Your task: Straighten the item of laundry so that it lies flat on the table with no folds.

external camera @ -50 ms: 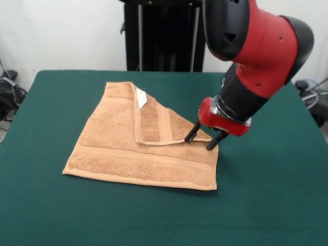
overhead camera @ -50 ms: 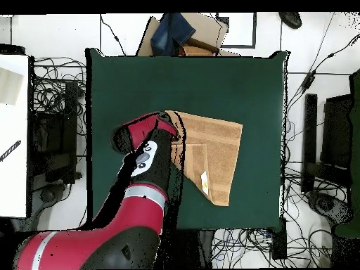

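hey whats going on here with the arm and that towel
A red and black robot arm is working on a tan towel lying on the green table. One corner of the towel is folded over onto the rest, with a white tag showing on the flap. The claw is open, its tips down by one end of the fold. The towel is not flat yet.

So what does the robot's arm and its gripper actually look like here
The arm is bulky and rounded, with glossy red shells over black joint sections. It narrows to a black wrist, then a red block carrying the gripper, which has two thin black fingers. From overhead, a grey band and a white patch with dark dots show on the arm.
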### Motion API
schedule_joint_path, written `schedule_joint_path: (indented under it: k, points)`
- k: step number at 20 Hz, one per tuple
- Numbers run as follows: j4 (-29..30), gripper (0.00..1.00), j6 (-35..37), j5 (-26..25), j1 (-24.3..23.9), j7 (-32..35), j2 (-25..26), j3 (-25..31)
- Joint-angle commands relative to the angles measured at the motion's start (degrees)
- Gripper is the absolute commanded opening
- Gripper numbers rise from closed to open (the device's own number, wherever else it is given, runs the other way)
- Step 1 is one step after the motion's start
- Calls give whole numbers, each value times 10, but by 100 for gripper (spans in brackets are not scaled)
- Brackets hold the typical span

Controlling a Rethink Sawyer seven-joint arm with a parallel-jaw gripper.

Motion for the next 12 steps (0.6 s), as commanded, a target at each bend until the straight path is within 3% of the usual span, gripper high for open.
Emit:
schedule_joint_path:
  k: [1,12]
  points:
    - [3,100,-5,24,-1,82,29,40]
    - [5,100,44,29,1,62,38,44]
